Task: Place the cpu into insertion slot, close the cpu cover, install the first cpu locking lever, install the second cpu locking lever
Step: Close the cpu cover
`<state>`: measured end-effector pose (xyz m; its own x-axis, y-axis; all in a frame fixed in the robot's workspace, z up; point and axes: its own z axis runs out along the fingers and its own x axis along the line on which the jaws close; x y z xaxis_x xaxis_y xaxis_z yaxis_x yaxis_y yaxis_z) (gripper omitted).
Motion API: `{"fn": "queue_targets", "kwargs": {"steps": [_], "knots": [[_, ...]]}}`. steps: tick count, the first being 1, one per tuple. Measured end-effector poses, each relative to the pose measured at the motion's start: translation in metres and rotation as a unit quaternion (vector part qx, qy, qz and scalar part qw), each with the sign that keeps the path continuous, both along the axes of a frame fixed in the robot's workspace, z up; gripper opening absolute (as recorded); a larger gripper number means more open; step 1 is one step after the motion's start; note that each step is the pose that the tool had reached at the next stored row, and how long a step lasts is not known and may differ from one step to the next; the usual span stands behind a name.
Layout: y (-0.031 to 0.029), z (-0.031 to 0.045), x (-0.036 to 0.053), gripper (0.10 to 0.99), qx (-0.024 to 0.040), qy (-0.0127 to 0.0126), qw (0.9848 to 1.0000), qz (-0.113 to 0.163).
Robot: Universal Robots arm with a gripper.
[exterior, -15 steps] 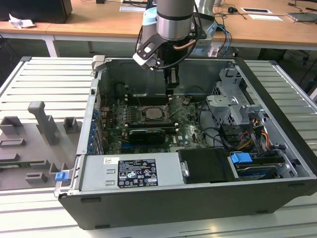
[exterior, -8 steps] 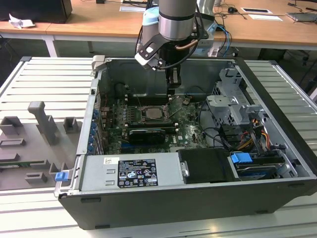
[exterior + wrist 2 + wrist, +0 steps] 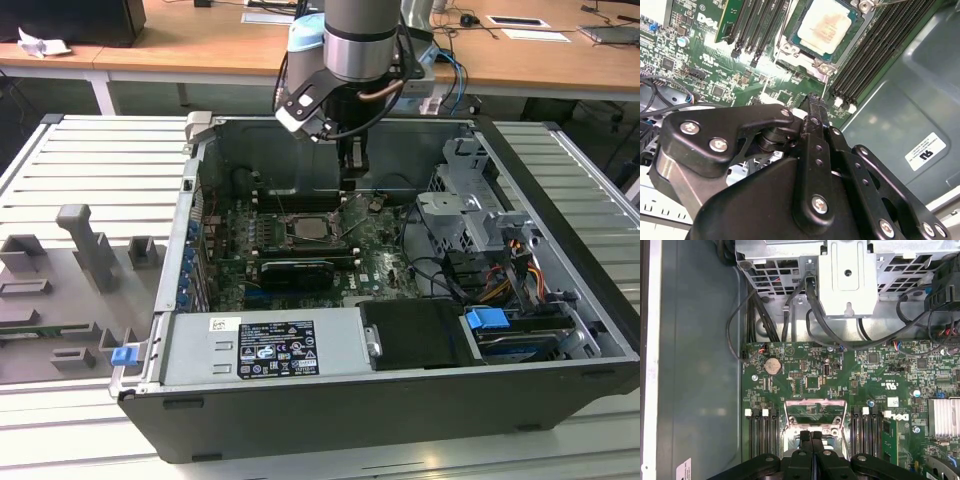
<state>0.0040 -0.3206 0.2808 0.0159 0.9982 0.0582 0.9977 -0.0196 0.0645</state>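
Grey power supply (image 3: 262, 348), coin battery (image 3: 771, 366) (round, silver), blue latch (image 3: 488, 324)

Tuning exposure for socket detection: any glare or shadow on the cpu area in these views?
Second wrist view: pale glare washes the green board beside the memory slots; the cpu is evenly lit and has a brownish smudge. First wrist view: bright glare on the metal socket frame near the gripper. Exterior view: the insertion slot sits in dim shade under the arm.
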Motion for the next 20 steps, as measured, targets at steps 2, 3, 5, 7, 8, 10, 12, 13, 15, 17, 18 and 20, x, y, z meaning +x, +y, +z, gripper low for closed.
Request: {"fn": "queue_targets", "kwargs": {"steps": [2,3,5,7,8,10,12,13,15,17,18,20], "knots": [[0.0000,0.0000,0.0010,0.106,0.0000,0.0000,1.0000,0.000],[0.0000,0.0000,0.0013,0.106,0.0000,0.0000,1.0000,0.000],[0.0000,0.0000,0.0020,0.106,0.0000,0.0000,1.0000,0.000],[0.0000,0.0000,0.0028,0.106,0.0000,0.0000,1.0000,0.000],[0.0000,0.0000,0.0032,0.106,0.0000,0.0000,1.0000,0.000],[0.0000,0.0000,0.0038,0.106,0.0000,0.0000,1.0000,0.000],[0.0000,0.0000,0.0045,0.106,0.0000,0.0000,1.0000,0.000],[0.0000,0.0000,0.0048,0.106,0.0000,0.0000,1.0000,0.000],[0.0000,0.0000,0.0055,0.106,0.0000,0.0000,1.0000,0.000],[0.0000,0.0000,0.0070,0.106,0.0000,0.0000,1.0000,0.000],[0.0000,0.0000,0.0074,0.106,0.0000,0.0000,1.0000,0.000],[0.0000,0.0000,0.0078,0.106,0.0000,0.0000,1.0000,0.000]]}}
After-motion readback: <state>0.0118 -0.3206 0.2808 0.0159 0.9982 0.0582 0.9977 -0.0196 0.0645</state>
